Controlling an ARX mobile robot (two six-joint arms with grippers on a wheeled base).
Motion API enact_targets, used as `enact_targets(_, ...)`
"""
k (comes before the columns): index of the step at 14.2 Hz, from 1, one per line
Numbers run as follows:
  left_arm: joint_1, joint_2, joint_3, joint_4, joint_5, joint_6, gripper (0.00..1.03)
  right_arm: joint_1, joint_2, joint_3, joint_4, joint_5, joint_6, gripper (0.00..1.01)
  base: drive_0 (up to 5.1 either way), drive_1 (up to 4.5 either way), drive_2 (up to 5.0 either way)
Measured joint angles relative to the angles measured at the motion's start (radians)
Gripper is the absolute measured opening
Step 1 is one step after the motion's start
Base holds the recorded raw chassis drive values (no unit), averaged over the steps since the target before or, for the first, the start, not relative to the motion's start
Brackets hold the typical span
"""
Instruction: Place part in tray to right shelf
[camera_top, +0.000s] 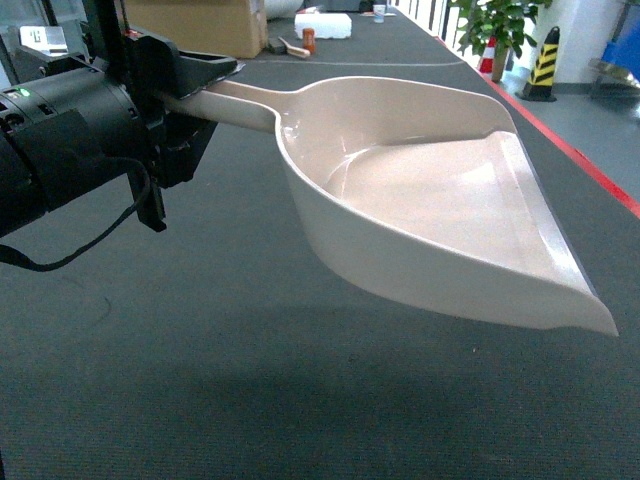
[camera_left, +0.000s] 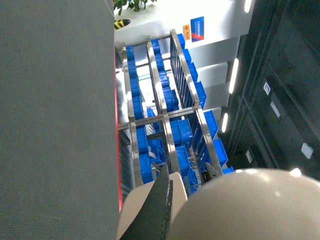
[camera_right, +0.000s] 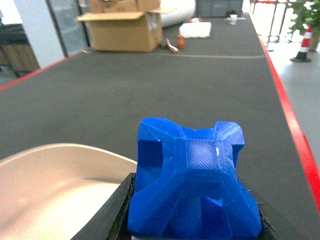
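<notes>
My left gripper (camera_top: 212, 92) is shut on the long handle of the tray (camera_top: 450, 210), a big beige-pink scoop held above the dark table with its wide lip toward the right. In the left wrist view a black finger (camera_left: 162, 210) presses on the handle beside the tray's bowl (camera_left: 240, 210). The part (camera_right: 192, 180), a bright blue block, sits between the fingers of my right gripper (camera_right: 192, 227), which is shut on it. The tray's rim (camera_right: 55, 160) lies just left of and below the part. A steel rack with blue bins (camera_left: 165, 120) shows beyond the table; I cannot tell whether it is the right shelf.
A cardboard box (camera_top: 200, 25) and a white foam block (camera_top: 322, 25) sit at the table's far end. A red stripe (camera_top: 585, 165) marks the right edge. Beyond it stand a potted plant (camera_top: 495, 25) and a striped bollard (camera_top: 543, 65).
</notes>
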Motion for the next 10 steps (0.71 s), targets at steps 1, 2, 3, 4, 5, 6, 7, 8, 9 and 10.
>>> enact_targets(1, 0.0, 0.0, 0.0, 0.0, -0.002, 0.0, 0.14, 0.091, 0.021, 0.045, -0.002, 0.023, 0.048, 0.47, 0.0, 0.0, 0.0)
enact_targets(2, 0.0, 0.0, 0.0, 0.0, -0.001, 0.0, 0.14, 0.153, 0.057, 0.064, 0.001, 0.052, 0.066, 0.47, 0.0, 0.0, 0.0)
enact_targets(3, 0.0, 0.0, 0.0, 0.0, -0.001, 0.0, 0.14, 0.272, 0.15, 0.098, -0.025, 0.084, 0.109, 0.47, 0.0, 0.0, 0.0)
enact_targets(4, 0.0, 0.0, 0.0, 0.0, -0.001, 0.0, 0.14, 0.389, 0.245, 0.126, -0.037, 0.135, 0.18, 0.57, 0.0, 0.0, 0.0)
enact_targets(5, 0.002, 0.0, 0.0, -0.001, -0.002, 0.003, 0.14, 0.384, 0.234, 0.126, 0.004, 0.185, 0.181, 0.7, 0.0, 0.0, 0.0)
enact_targets(6, 0.001, 0.0, 0.0, -0.001, -0.002, 0.003, 0.14, 0.36, 0.192, 0.111, 0.026, 0.212, 0.17, 0.81, 0.0, 0.0, 0.0)
enact_targets(7, 0.001, 0.0, 0.0, -0.001, -0.002, 0.003, 0.14, 0.327, 0.124, 0.08, 0.039, 0.22, 0.138, 0.94, 0.0, 0.0, 0.0)
enact_targets(8, 0.001, 0.0, 0.0, -0.002, -0.002, 0.004, 0.14, 0.29, 0.048, 0.039, 0.064, 0.234, 0.099, 0.99, 0.0, 0.0, 0.0)
enact_targets(9, 0.001, 0.0, 0.0, -0.002, -0.001, 0.004, 0.14, 0.241, -0.031, -0.014, 0.093, 0.24, 0.041, 0.97, 0.0, 0.0, 0.0)
enact_targets(10, 0.001, 0.0, 0.0, -0.002, -0.001, 0.003, 0.14, 0.189, -0.097, -0.081, 0.143, 0.27, -0.036, 0.98, 0.0, 0.0, 0.0)
